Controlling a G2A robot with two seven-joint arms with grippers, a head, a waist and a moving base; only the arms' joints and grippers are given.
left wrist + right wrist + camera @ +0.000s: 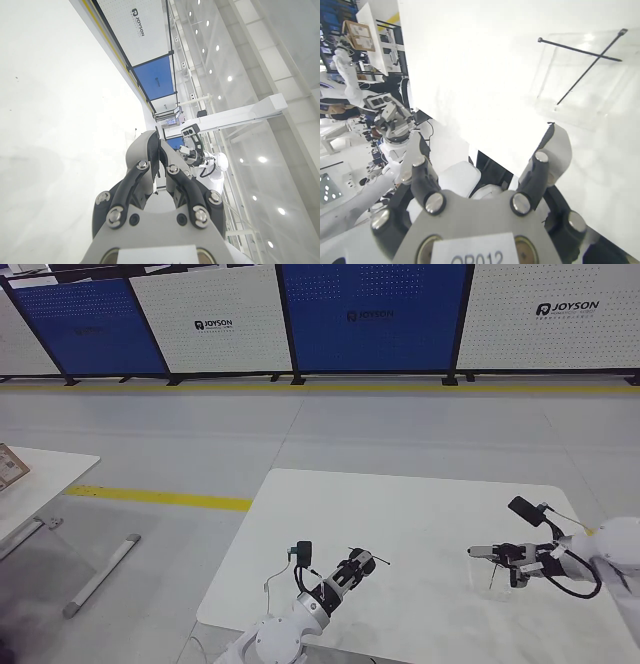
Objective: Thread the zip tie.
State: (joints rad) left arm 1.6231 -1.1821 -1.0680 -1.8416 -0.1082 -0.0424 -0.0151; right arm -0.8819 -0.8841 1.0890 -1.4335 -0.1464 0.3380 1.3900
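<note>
Two black zip ties (580, 51) lie crossed in a clear shallow tray (615, 105) on the white table. My right gripper (483, 130) hovers open just short of the tray, with nothing between its fingers; from above it (487, 553) sits at the tray's (500, 586) far edge. My left gripper (360, 561) is near the table's front, left of centre, shut on a thin black zip tie (380, 559) that sticks out past its tip. In the left wrist view its pads (158, 150) are pressed together.
The white table (420, 514) is bare between the two arms. A second white table (45, 479) stands off to the left across the grey floor. Blue and white panel walls run along the back.
</note>
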